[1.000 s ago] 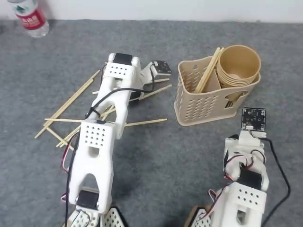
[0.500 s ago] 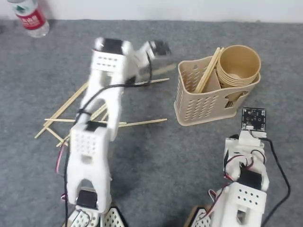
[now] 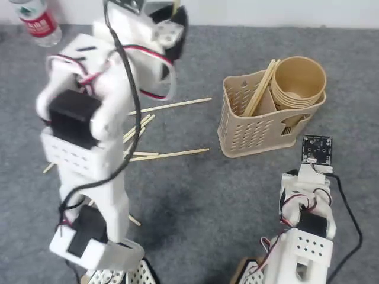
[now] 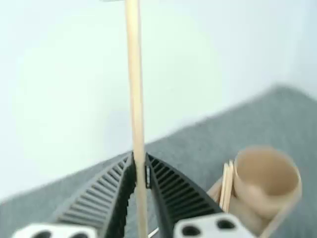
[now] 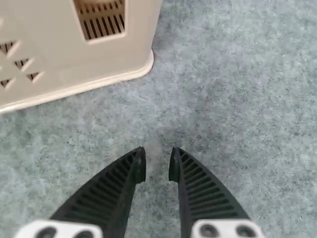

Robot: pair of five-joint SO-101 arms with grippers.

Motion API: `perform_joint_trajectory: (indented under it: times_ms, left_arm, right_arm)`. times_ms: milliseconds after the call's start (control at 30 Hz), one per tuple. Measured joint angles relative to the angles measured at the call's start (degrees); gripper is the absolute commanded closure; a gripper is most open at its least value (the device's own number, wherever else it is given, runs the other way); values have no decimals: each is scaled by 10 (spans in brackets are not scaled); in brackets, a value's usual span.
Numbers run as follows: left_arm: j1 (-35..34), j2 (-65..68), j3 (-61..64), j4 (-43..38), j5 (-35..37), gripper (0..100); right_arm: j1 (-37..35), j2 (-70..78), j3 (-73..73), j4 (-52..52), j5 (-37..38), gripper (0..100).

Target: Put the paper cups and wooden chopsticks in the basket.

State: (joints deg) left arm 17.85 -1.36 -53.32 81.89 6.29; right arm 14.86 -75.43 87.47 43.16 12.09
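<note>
My left gripper (image 4: 139, 161) is raised high above the carpet and shut on a single wooden chopstick (image 4: 134, 99), which stands upright between its fingers. In the high view that gripper (image 3: 175, 26) is near the back edge, left of the basket. The beige basket (image 3: 237, 127) holds a stack of paper cups (image 3: 299, 80) and a few chopsticks (image 3: 260, 89). Several loose chopsticks (image 3: 172, 105) lie on the carpet under the left arm. My right gripper (image 5: 157, 163) hovers low over bare carpet just in front of the basket (image 5: 74, 49), jaws almost together with nothing between them.
A plastic bottle with a red label (image 3: 38, 21) lies at the back left corner. The right arm (image 3: 308, 201) stays at the front right, short of the basket. Grey carpet lies open between the arms and right of the basket.
The left arm has risen from the pile of chopsticks and swung up towards the back, carrying one chopstick. The right arm has not moved.
</note>
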Motion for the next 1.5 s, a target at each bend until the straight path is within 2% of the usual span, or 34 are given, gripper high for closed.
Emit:
perform_joint_trajectory:
  times_ms: [100,200,367,600,833,1033,1167,1300,1400,1500]
  left_arm:
    - [60,1,0,2,52,987]
    - [113,11,0,2,73,988]
    - [145,44,24,-35,95,988]
    - [165,61,186,-182,103,988]
    - [156,19,424,-334,103,982]
    - [157,-76,639,-478,96,768]
    - [157,-156,707,-494,86,798]
    - [131,-200,723,-484,41,801]
    - [80,-208,701,-419,22,801]
    - [4,-208,649,-324,-35,801]
  right_arm:
    - [-1,0,0,0,0,902]
    - [1,0,0,0,0,902]
    - [-2,0,0,0,0,902]
    - [-1,0,0,0,0,902]
    - [-2,0,0,0,0,902]
    - [-2,0,0,0,0,902]
    - [-2,0,0,0,0,902]
    - [-2,0,0,0,0,902]
    - [-1,0,0,0,0,902]
    - [-2,0,0,0,0,902]
